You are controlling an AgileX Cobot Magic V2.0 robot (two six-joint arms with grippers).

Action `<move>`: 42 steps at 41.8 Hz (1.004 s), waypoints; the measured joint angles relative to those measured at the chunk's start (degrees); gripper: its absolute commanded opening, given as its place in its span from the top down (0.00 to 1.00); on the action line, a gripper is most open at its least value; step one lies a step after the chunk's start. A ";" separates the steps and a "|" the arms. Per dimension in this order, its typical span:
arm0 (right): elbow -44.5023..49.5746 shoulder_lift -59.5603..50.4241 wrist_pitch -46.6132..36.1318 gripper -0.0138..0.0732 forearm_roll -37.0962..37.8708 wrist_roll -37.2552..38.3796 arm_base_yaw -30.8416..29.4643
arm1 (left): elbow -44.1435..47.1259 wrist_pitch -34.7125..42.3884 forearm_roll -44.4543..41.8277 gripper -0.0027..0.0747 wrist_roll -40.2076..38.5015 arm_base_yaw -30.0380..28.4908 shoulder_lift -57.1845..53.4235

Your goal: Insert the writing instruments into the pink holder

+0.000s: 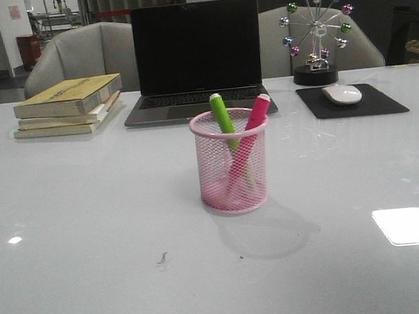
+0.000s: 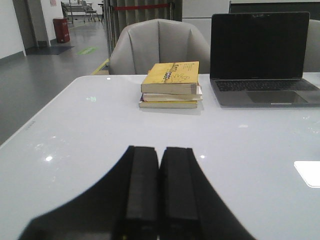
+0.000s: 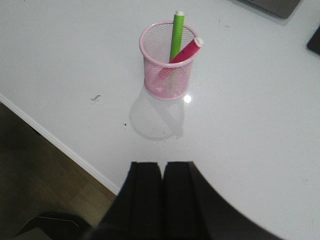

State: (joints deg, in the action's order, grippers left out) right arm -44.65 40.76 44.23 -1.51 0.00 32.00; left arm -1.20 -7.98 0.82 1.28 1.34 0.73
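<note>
The pink wire-mesh holder (image 1: pixel 232 162) (image 3: pixel 167 60) stands upright in the middle of the white table. Inside it lean the lime green pen (image 1: pixel 222 116) (image 3: pixel 176 31) and the magenta pen (image 1: pixel 253 119) (image 3: pixel 186 50), their tips poking above the rim. Neither arm shows in the front view. My left gripper (image 2: pixel 159 150) is shut with nothing between its fingers, over the left part of the table, away from the holder. My right gripper (image 3: pixel 163 165) is shut and empty too, hanging above the table's near edge, well short of the holder.
A stack of books (image 1: pixel 71 105) (image 2: pixel 171 84) lies at the back left. An open laptop (image 1: pixel 196 58) (image 2: pixel 260 57) stands behind the holder. At the back right are a mouse (image 1: pixel 342 94) on a black pad (image 1: pixel 353 102) and a ferris-wheel ornament (image 1: pixel 316 35).
</note>
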 measured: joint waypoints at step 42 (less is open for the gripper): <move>0.00 0.00 0.04 0.76 0.09 0.00 0.00 | 1.46 4.38 1.59 0.85 0.00 4.18 -0.93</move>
State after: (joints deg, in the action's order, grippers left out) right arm -44.65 40.76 44.27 -1.42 0.00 32.00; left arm 0.26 -3.60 2.40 1.28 5.51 -0.20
